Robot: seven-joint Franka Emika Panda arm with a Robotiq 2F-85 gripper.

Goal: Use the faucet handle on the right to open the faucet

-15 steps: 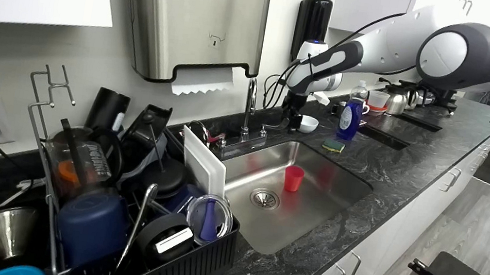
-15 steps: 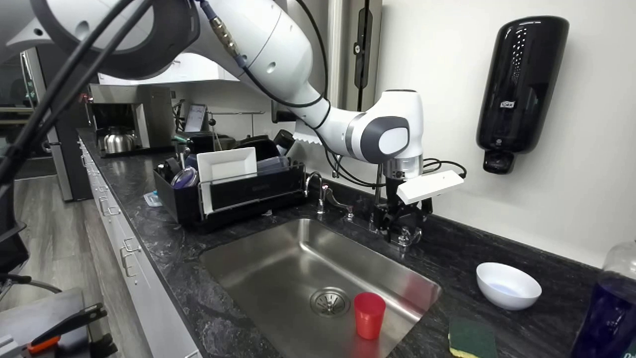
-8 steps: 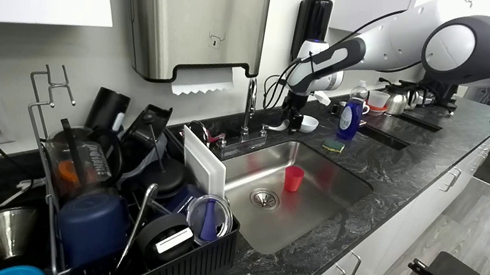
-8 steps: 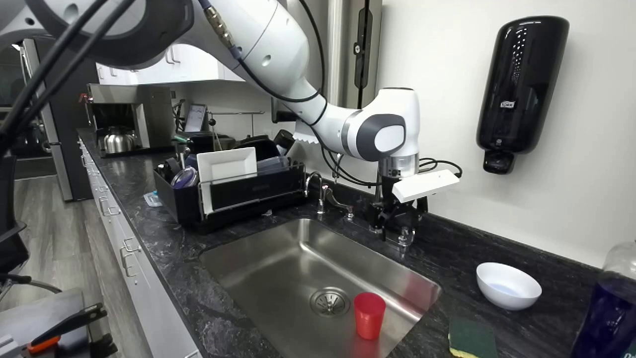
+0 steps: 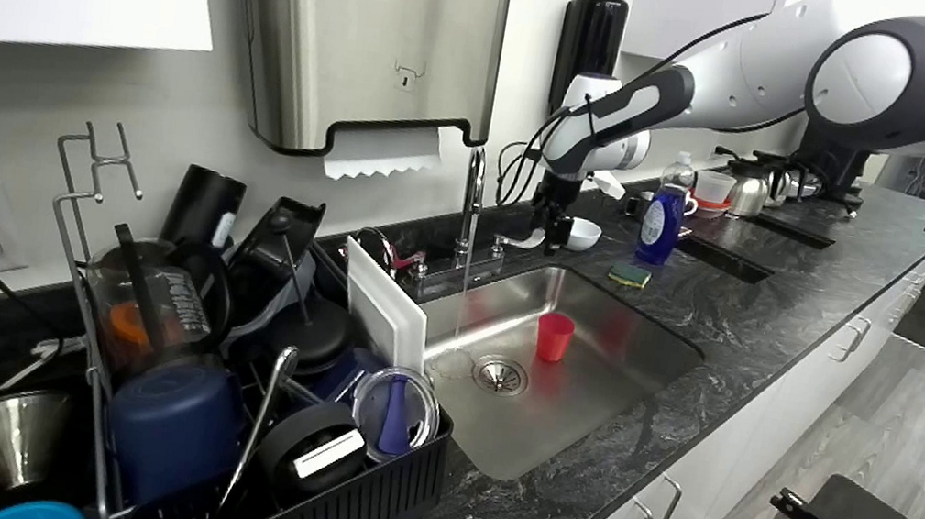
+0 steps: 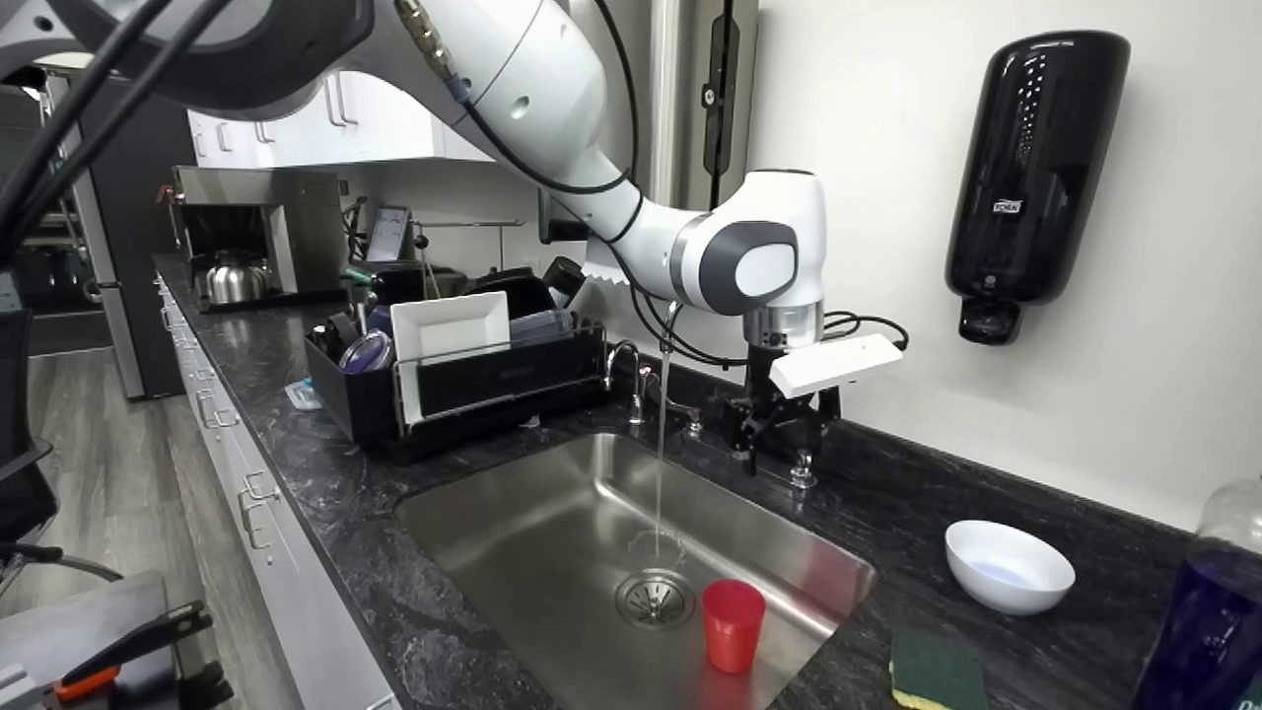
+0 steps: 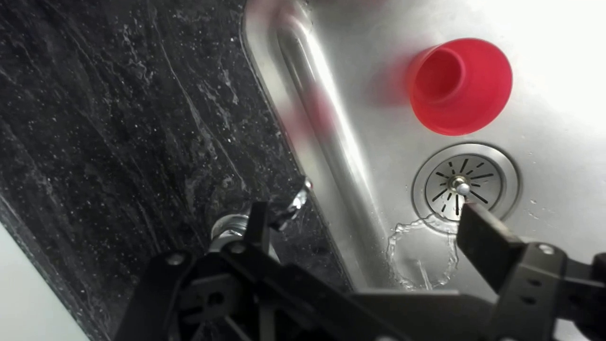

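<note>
The faucet's tall chrome spout [image 5: 474, 187] stands behind the sink, and a thin stream of water falls from it in both exterior views [image 6: 666, 335]. The right faucet handle [image 5: 521, 239] is a small chrome lever beside the spout. In an exterior view its base [image 6: 803, 473] shows just under the gripper [image 6: 784, 444], and its lever is hidden. In the wrist view the lever [image 7: 297, 202] shows partly behind the left finger. My gripper [image 7: 367, 227] is open, its fingers wide apart, pointing down over the handle. Whether a finger touches the lever cannot be told.
A red cup [image 5: 554, 337] stands in the steel sink [image 6: 513, 493] near the drain. A white bowl [image 6: 1008, 567], a sponge [image 6: 937, 671] and a blue soap bottle [image 5: 664, 217] are on the counter. A full dish rack [image 6: 493, 360] stands beyond the sink. A matching left handle [image 5: 406, 262] is present.
Water now runs from the spout into the sink; none ran before. My gripper has moved slightly toward the spout and sink, and the right handle's lever has swung with it. The gripper stays open.
</note>
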